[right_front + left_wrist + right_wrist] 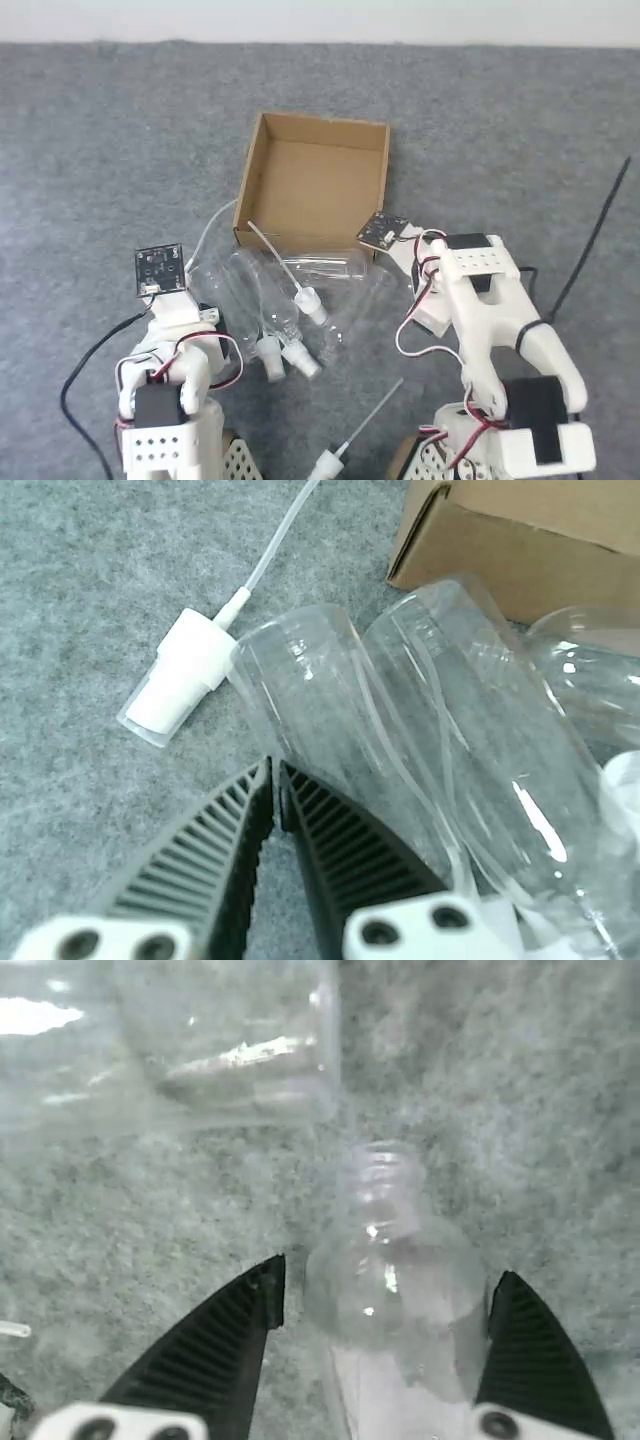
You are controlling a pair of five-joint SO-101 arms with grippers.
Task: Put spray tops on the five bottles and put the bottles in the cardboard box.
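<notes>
The cardboard box stands open beyond a cluster of clear bottles lying on the grey carpet. Two of them carry white spray tops. My left gripper is shut and holds nothing, its tips just short of the base of a clear bottle. A loose spray top with its tube lies beside that bottle. My right gripper is open, with a black finger on each side of a clear bottle whose threaded neck is uncapped. Whether the fingers touch it I cannot tell.
Another loose spray top with a long tube lies near the front edge between the two arm bases. A third loose spray top rests across the bottles. A black cable runs along the right side. A further bottle lies to the left of the right gripper.
</notes>
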